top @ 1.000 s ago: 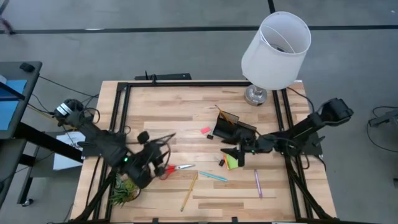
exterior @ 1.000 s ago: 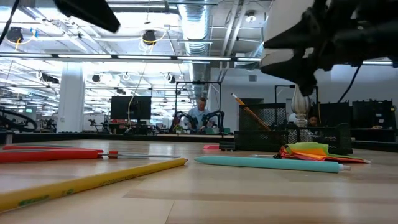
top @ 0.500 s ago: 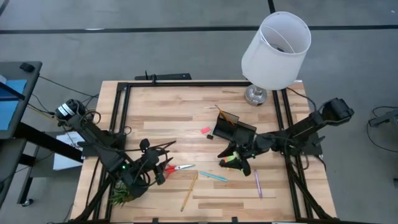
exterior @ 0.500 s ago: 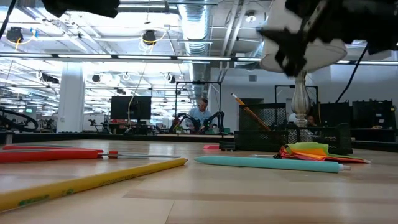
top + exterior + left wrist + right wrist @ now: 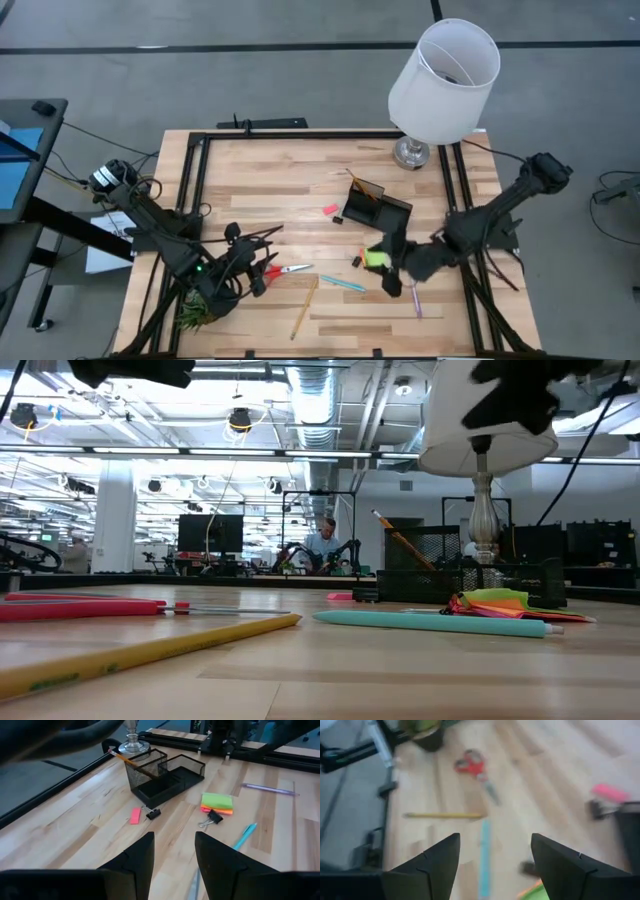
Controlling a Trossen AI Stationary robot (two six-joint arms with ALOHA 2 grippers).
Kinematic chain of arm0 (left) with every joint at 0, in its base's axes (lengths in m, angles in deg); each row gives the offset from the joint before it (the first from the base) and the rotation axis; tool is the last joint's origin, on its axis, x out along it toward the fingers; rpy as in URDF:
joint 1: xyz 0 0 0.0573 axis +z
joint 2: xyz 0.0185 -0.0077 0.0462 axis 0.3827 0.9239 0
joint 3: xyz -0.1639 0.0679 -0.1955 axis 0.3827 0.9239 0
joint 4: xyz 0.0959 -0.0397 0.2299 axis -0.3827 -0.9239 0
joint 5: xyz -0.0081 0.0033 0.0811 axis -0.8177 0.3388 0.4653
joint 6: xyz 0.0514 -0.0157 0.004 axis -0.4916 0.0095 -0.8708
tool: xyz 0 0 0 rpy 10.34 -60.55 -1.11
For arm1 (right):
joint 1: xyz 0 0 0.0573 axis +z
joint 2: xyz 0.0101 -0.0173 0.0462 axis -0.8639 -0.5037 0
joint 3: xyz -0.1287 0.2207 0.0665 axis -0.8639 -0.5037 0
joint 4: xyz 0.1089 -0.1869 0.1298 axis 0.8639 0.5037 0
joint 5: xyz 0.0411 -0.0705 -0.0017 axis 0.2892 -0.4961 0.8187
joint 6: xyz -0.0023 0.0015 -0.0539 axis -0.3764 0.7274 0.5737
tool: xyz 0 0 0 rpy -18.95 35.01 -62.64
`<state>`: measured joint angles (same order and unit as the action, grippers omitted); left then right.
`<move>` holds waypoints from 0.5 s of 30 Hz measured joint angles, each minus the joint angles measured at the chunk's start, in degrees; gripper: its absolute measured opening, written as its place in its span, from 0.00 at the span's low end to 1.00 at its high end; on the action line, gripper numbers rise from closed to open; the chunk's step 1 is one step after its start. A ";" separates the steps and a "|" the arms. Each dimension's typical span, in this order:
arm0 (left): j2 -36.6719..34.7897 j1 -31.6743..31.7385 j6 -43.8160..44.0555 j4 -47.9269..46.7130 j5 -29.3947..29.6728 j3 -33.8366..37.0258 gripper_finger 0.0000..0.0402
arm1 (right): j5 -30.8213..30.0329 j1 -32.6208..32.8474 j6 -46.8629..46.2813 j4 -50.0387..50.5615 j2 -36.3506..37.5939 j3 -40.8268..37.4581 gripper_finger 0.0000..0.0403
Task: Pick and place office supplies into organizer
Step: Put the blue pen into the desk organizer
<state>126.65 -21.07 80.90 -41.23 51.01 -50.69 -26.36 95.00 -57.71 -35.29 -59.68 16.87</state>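
The black organizer (image 5: 378,207) stands at the table's middle right, and an orange pencil (image 5: 358,186) leans in its taller section. The lime sticky-note pad (image 5: 376,258), pink eraser (image 5: 330,209), red-handled scissors (image 5: 287,269), teal pen (image 5: 342,283), yellow pencil (image 5: 305,308) and purple pen (image 5: 415,296) lie flat on the table. My right gripper (image 5: 393,278) is open and empty, above the pad. My left gripper (image 5: 257,276) is open and empty, just left of the scissors' handles.
A white-shaded lamp (image 5: 443,68) stands at the far right. A small green plant (image 5: 196,308) is at the near left corner beside my left arm. A black binder clip (image 5: 212,817) lies by the pad, and another (image 5: 153,813) by the eraser. Black rails frame the table.
My right gripper has gone toward the table's near edge and a little right, rising, and stays open. My left gripper has shifted a little toward the near edge beside the scissors. No item has moved.
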 joint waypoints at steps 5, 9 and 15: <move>0.00 0.02 0.01 -0.11 -0.01 0.00 0.34 | 1.56 4.58 -4.19 0.10 -5.17 1.76 0.59; 0.00 0.02 -0.07 -0.14 0.00 0.00 0.34 | 6.78 6.43 -6.43 0.11 -11.25 1.76 0.59; 0.00 0.02 -0.09 -0.12 -0.71 0.00 0.34 | 9.92 6.38 -15.21 0.12 -20.39 1.74 0.59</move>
<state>126.65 -21.05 80.81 -41.35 50.30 -50.69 -16.43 101.38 -72.92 -35.17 -80.07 18.61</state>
